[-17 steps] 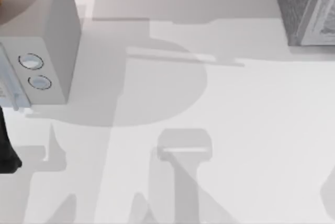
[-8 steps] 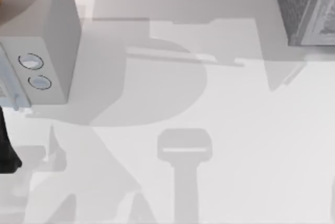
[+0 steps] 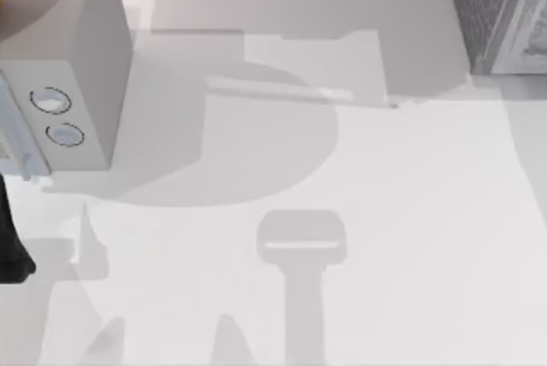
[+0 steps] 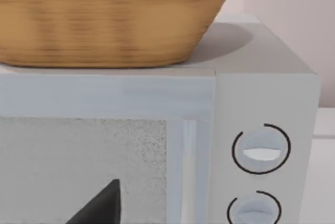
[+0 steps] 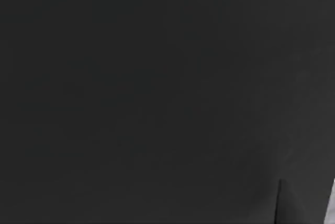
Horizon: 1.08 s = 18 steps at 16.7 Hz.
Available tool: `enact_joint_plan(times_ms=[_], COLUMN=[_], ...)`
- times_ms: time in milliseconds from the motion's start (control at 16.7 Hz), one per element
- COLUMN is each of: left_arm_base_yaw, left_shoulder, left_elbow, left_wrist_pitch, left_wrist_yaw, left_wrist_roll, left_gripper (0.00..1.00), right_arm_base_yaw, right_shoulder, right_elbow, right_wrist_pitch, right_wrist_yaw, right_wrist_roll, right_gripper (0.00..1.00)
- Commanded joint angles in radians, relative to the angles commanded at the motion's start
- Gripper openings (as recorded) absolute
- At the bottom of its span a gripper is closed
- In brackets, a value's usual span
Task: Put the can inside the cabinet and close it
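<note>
Left pincer seen as one dark wedge in the left wrist view, close in front of the white box; wide or narrow, cannot tell. Straight ahead of the pincer, the speckled grey door window of this box. Beside the window, a little further from the pincer, two round dials, one over the other. Above the pincer, on the roof of the box, a woven tan basket, resting upright. In the top view, dark part of the left arm at the left edge, just before the front of the white box. Outward from there, the pale surface, crossed by grey shadows. Well apart from the left pincer, at the far right corner of the surface, the cabinet, with dark speckled side and a paler framed front toward the right edge. Right wrist view dark.
</note>
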Motion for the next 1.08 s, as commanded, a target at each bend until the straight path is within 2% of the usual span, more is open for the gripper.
enact_joint_plan(times_ms=[180, 360, 480, 780, 1080], left_arm_base_yaw=[0.0, 0.0, 0.0, 0.0, 0.0], left_shoulder=[0.0, 0.0, 0.0, 0.0, 0.0], left_elbow=[0.0, 0.0, 0.0, 0.0, 0.0], left_wrist_pitch=[0.0, 0.0, 0.0, 0.0, 0.0], left_wrist_yaw=[0.0, 0.0, 0.0, 0.0, 0.0], left_wrist_roll=[0.0, 0.0, 0.0, 0.0, 0.0], left_gripper=[1.0, 1.0, 1.0, 1.0, 1.0], right_arm_base_yaw=[0.203, 0.337, 0.373, 0.357, 0.335], right_shoulder=[-0.008, -0.029, -0.039, -0.059, -0.016], right_elbow=[-0.01, -0.031, -0.038, -0.03, 0.003], right_wrist_pitch=[-0.006, -0.006, -0.003, -0.009, 0.003], right_wrist_yaw=[0.192, 0.303, 0.328, 0.346, 0.324], right_wrist_roll=[-0.001, 0.001, 0.004, -0.007, -0.006], right_gripper=[1.0, 1.0, 1.0, 1.0, 1.0])
